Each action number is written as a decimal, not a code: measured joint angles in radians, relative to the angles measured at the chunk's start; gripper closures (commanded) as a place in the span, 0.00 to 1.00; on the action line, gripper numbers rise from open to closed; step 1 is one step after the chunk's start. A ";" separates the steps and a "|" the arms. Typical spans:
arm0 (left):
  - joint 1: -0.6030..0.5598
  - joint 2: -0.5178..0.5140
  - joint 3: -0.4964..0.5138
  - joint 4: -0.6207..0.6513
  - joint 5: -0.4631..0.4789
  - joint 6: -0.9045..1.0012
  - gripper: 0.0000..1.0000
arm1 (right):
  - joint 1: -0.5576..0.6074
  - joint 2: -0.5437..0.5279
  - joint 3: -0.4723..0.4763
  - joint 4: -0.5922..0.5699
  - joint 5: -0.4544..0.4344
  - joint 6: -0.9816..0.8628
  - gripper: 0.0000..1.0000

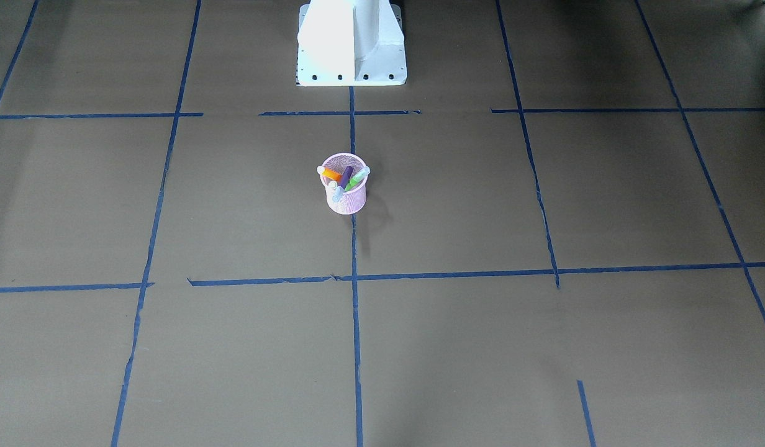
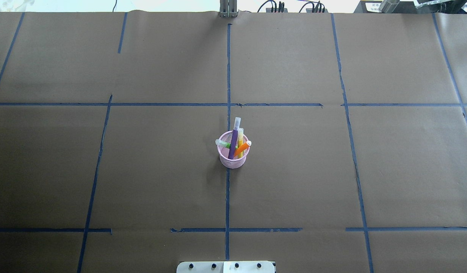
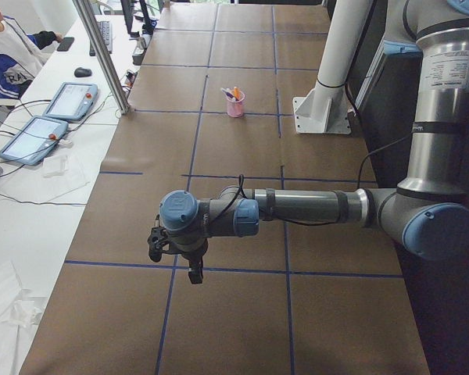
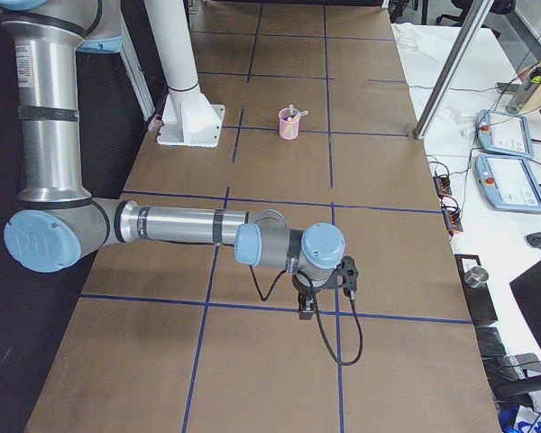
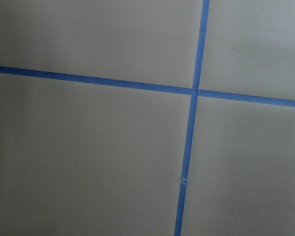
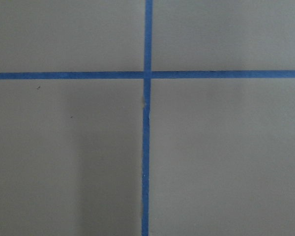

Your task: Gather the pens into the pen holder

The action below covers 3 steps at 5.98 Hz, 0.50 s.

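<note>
The pink mesh pen holder (image 2: 233, 161) stands upright at the table's middle, on a blue tape line; it also shows in the front view (image 1: 346, 200). The purple pen (image 2: 233, 144), orange pen (image 2: 242, 149) and green pen (image 2: 225, 144) stand tilted inside it, cap ends up, along with a yellow pen (image 2: 240, 138). My left gripper (image 3: 176, 262) shows only in the left side view, and my right gripper (image 4: 325, 293) only in the right side view. Both hang over bare paper far from the holder. I cannot tell whether they are open or shut.
The table is covered in brown paper with a grid of blue tape lines (image 2: 228, 189). The white robot base (image 1: 351, 43) stands on the near side of the holder. Both wrist views show only paper and tape crossings (image 5: 192, 91). Operator desks with tablets (image 3: 70, 100) lie beyond the far edge.
</note>
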 measured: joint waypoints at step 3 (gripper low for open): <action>0.000 0.005 -0.002 0.000 0.001 0.000 0.00 | 0.062 -0.018 0.001 0.002 0.001 0.001 0.00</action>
